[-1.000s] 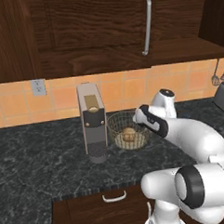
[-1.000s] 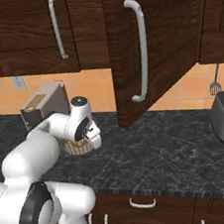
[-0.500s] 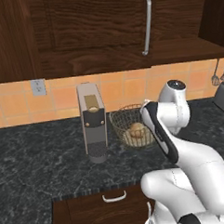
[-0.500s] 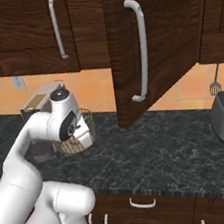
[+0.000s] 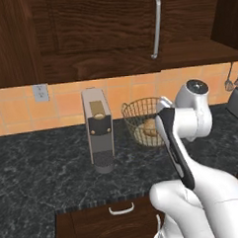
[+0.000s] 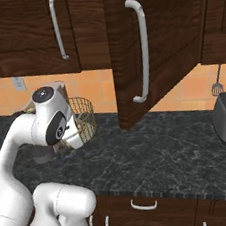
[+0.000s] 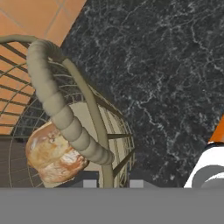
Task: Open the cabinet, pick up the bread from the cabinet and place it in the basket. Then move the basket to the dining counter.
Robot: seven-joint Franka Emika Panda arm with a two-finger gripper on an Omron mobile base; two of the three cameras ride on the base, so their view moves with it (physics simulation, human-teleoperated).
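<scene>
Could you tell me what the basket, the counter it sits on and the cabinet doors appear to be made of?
The basket looks like thin golden-tan metal wire: open mesh walls under a thicker twisted rim, possibly woven fibre. The counter looks like polished black granite, dark with pale speckled veins. The cabinet door appears to be dark brown wood with visible grain and a satin finish; its bar handle looks like brushed silver metal.

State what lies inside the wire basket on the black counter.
Inside the basket lies the bread, one round roll on the woven bottom. The arm covers the basket's right side in the left base view, so that part cannot be checked.
</scene>
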